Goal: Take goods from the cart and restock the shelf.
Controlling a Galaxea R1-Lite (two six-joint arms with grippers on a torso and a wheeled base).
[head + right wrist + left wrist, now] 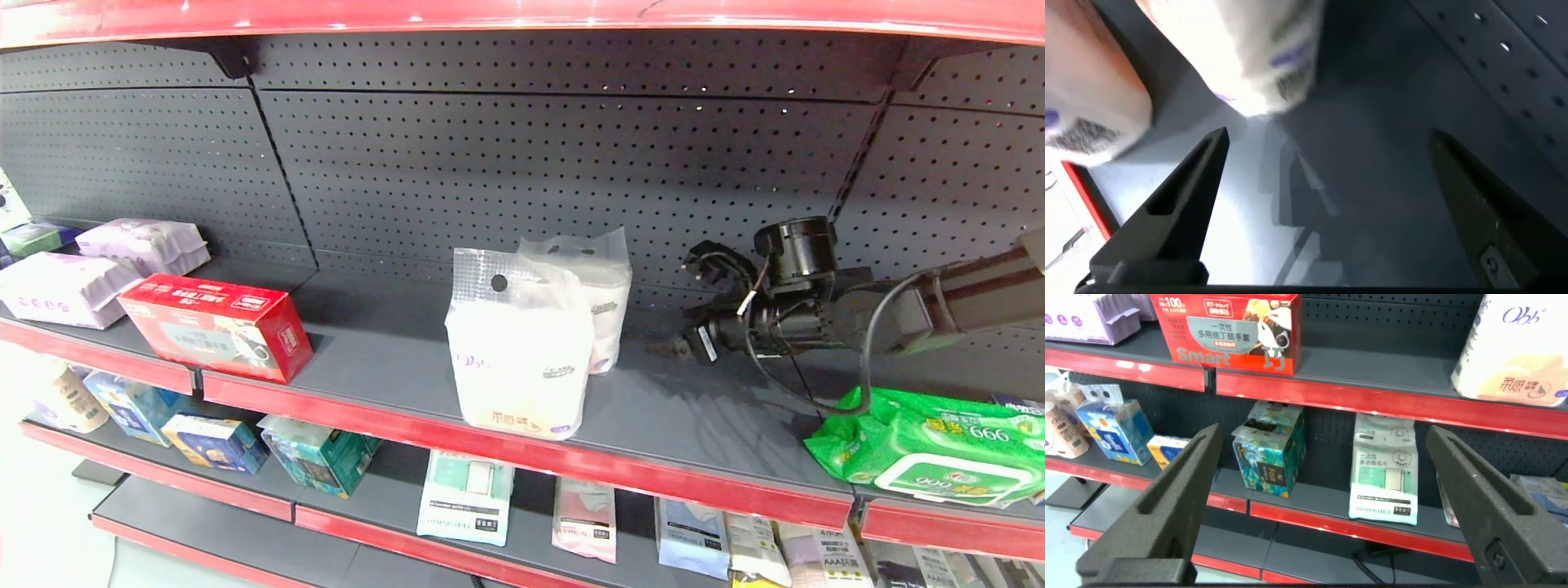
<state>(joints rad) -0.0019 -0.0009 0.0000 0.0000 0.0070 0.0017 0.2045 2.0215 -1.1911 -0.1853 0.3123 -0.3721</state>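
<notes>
Two white tissue packs stand on the grey shelf point(392, 351): a front pack point(518, 359) near the red lip and a rear pack point(600, 286) right behind it. My right gripper point(668, 348) hovers low over the shelf just right of the rear pack, pointing at it. In the right wrist view this gripper point(1327, 163) is open and empty, with the rear pack point(1261, 57) a short way beyond its fingertips. My left gripper point(1323, 482) is open and empty in front of the lower shelves, facing a teal box point(1270, 449).
A red box point(216, 327) and purple packs point(143, 243) sit on the shelf's left part, and a green wipes pack point(939, 453) lies under my right arm. Bare shelf lies between the red box and the tissue packs. Lower shelves hold boxes and a white-green pack point(1386, 467).
</notes>
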